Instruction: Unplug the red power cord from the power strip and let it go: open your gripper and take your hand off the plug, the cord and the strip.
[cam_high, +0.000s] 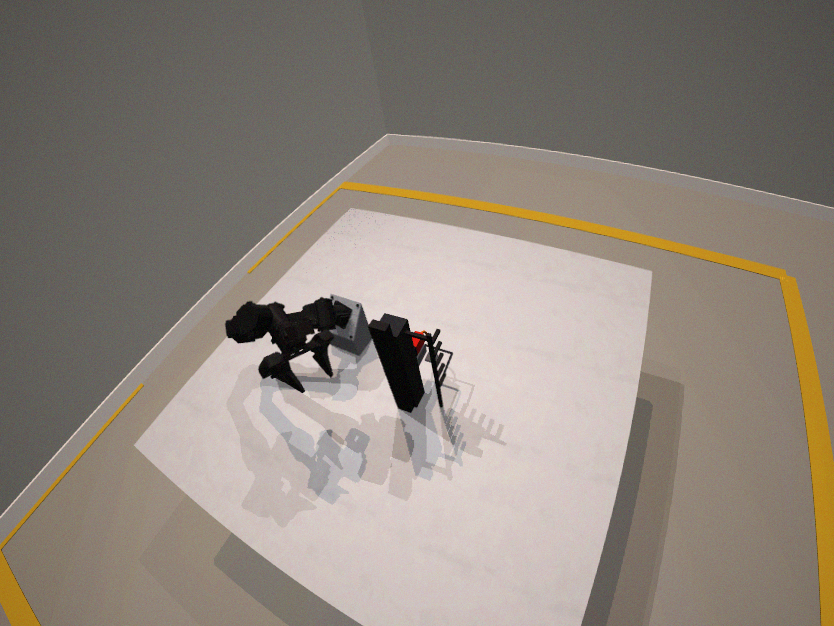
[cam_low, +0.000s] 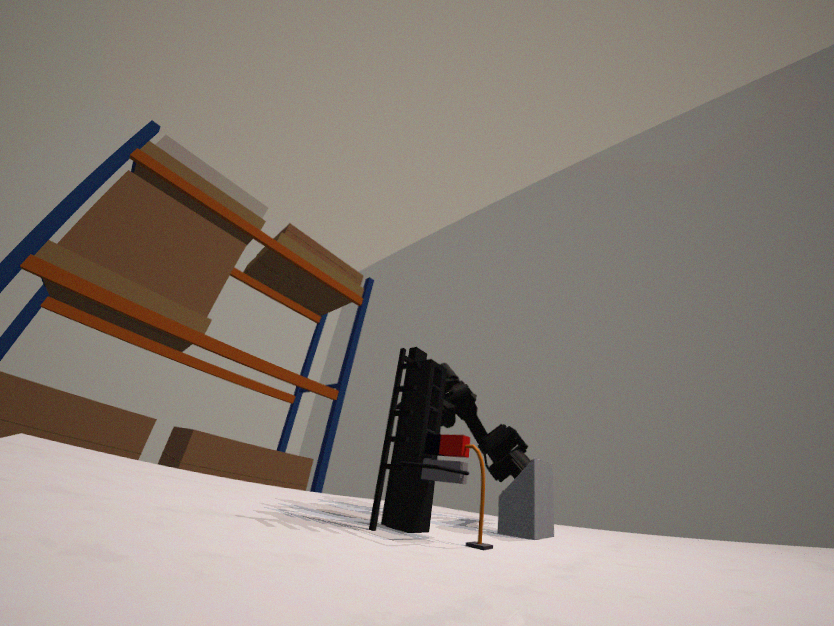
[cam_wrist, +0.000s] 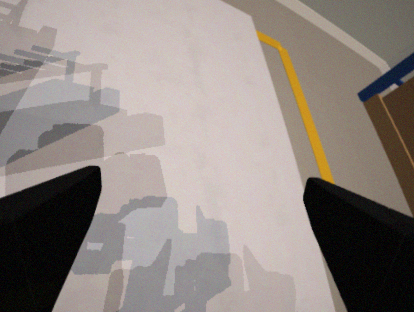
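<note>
A tall black upright block (cam_high: 398, 367) (cam_low: 407, 478), apparently the power strip, stands on the white table. The red plug (cam_high: 417, 339) (cam_low: 454, 445) sits at its side, partly hidden behind it in the top view. How deep it is seated I cannot tell. Its orange cord (cam_low: 482, 498) curves down to a small dark foot (cam_low: 478, 545) on the table. My gripper (cam_high: 317, 382) (cam_wrist: 205, 183) is open and empty, its fingers wide apart. It is on the arm's side of the block, apart from the plug, cord and block. The wrist view shows no plug.
A grey block (cam_low: 437, 475) with a black lead juts out below the red plug. A thin black post (cam_high: 435, 370) (cam_low: 387, 441) with short bars stands beside the upright block. The arm's grey base (cam_high: 350, 328) (cam_low: 544, 498) is close by. Shelving (cam_low: 202, 199) stands in the background.
</note>
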